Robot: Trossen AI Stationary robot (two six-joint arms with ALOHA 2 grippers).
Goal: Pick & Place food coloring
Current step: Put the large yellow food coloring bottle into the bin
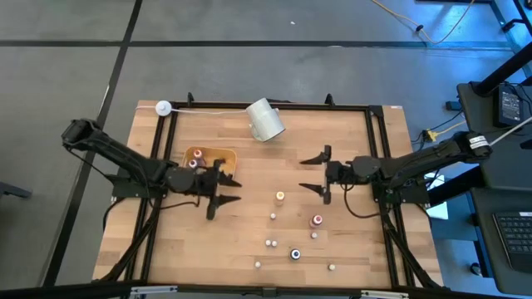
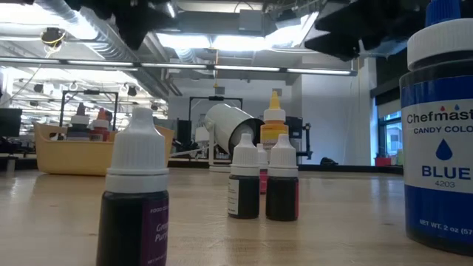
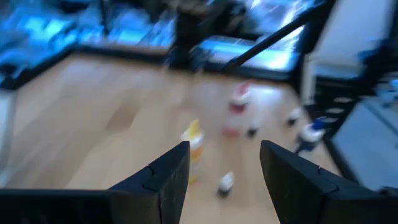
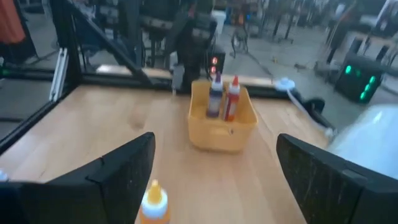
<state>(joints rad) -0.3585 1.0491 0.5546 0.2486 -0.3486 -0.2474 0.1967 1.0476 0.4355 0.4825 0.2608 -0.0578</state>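
Note:
Several small food coloring bottles stand scattered on the wooden table: an orange-capped one (image 1: 280, 196), a red-capped one (image 1: 317, 220), a blue-capped one (image 1: 295, 253) and whitish ones nearer the front edge. More bottles (image 4: 222, 98) stand in the yellow tray (image 1: 218, 154). My left gripper (image 1: 226, 193) hovers open beside the tray's near right corner, with nothing between its fingers. My right gripper (image 1: 317, 173) hovers open above the table's right half, pointing toward the tray, and holds nothing. In the left wrist view the orange-capped bottle (image 3: 194, 140) stands beyond the open fingers.
A white lamp stands tilted near the far edge. A white knob with a cord (image 1: 164, 107) sits at the far left corner. A black frame (image 1: 378, 149) borders the table. Bare wood lies between the two grippers.

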